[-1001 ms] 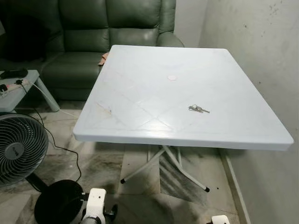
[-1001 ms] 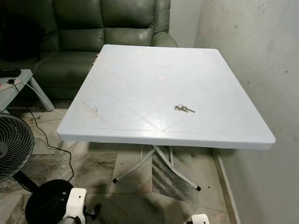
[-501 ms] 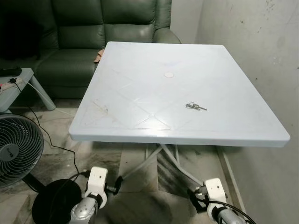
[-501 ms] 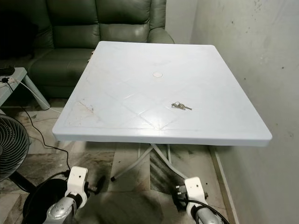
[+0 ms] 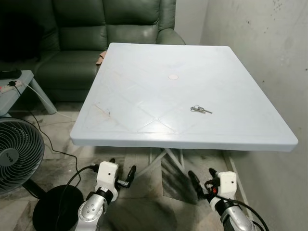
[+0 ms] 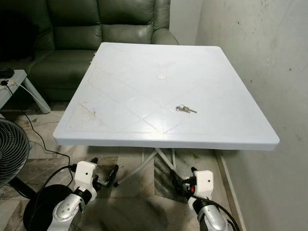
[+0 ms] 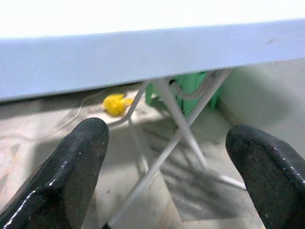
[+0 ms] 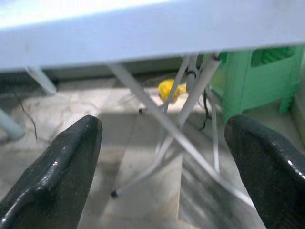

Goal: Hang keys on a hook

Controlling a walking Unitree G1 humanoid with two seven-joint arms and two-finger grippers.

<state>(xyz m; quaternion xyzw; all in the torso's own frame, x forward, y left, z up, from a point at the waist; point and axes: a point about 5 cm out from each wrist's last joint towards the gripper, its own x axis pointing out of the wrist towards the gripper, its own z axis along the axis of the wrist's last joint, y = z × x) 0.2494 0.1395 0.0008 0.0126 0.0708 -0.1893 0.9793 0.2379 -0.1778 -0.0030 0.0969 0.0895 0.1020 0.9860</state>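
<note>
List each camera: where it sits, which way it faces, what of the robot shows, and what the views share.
Left and right eye views: on the head, facing forward and down at the white table with the keys; both arms raised below its edge.
Left wrist view: behind the left hand, facing under the table; fingers open.
Right wrist view: behind the right hand, likewise; fingers open.
Shared: both wrist views catch the table legs and a yellow object.

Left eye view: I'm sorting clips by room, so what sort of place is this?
Most likely a home living room: a green sofa behind a white folding table, a standing fan on the tiled floor, and keys lying on the table.
</note>
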